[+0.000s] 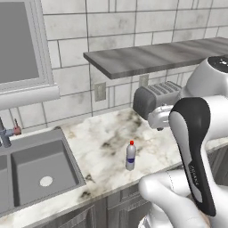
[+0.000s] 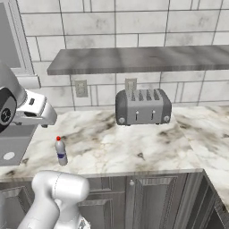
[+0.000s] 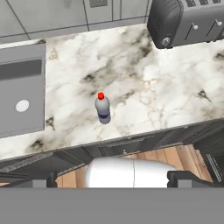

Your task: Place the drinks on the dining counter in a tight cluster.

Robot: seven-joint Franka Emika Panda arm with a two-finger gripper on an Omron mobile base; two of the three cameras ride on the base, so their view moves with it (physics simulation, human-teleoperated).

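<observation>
left base: red-capped clear bottle [image 1: 130, 156] upright on marble counter [image 1: 107, 142], between sink [image 1: 35, 173] and toaster [image 1: 156, 103] | right base: bottle left-front of toaster | hand: gripper [image 3: 111, 180] spread wide, nothing held, above bottle

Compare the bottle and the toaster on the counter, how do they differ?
The bottle is small, slim and clear with a red cap and blue label; the toaster is large, boxy and grey metal. The bottle stands near the counter's front edge, by the sink; the toaster sits back against the tiled wall. Both stand upright on the same marble counter.
</observation>
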